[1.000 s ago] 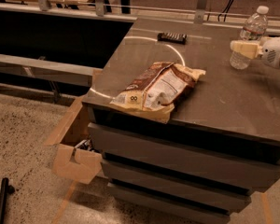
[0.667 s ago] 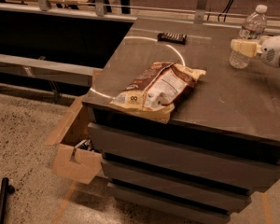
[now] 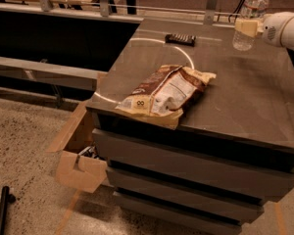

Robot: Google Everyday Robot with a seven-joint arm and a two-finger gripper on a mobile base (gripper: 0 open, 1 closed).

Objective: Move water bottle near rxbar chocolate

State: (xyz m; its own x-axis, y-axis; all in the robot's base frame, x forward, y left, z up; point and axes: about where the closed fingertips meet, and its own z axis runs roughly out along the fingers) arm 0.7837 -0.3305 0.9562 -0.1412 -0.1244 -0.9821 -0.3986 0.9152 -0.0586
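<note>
Water bottle (image 3: 255, 4) and gripper (image 3: 247, 27) both sit higher and a little further left in the camera view than a second ago. The rest of the scene matches.

Camera view, single view:
- Gripper enters from the right edge at about 2 o'clock in the picture, on a white arm (image 3: 284, 28). Its cream fingers are closed around the bottle's middle, holding it upright.
- Bottle: clear, ribbed, white cap cut by the top edge. Its base shows over the far right part of the table top (image 3: 245, 97); cannot tell whether it touches the surface.
- Rxbar chocolate (image 3: 180, 39): small dark bar lying flat near the table's far edge. It is at about 8 o'clock from the bottle and apart from it, with bare table between them.
- Snack bag (image 3: 167, 93): large, brown and cream, lying flat toward the near left edge of the table, one corner just over the front lip. The bar is at 12 o'clock from it, the bottle at about 1 o'clock.
- Drawer fronts (image 3: 186, 165) stacked below the top.
- Cardboard box (image 3: 81, 165), open, on the floor against the left side of the drawers.
- Black rod (image 3: 2, 209) on the floor at 7 o'clock.
</note>
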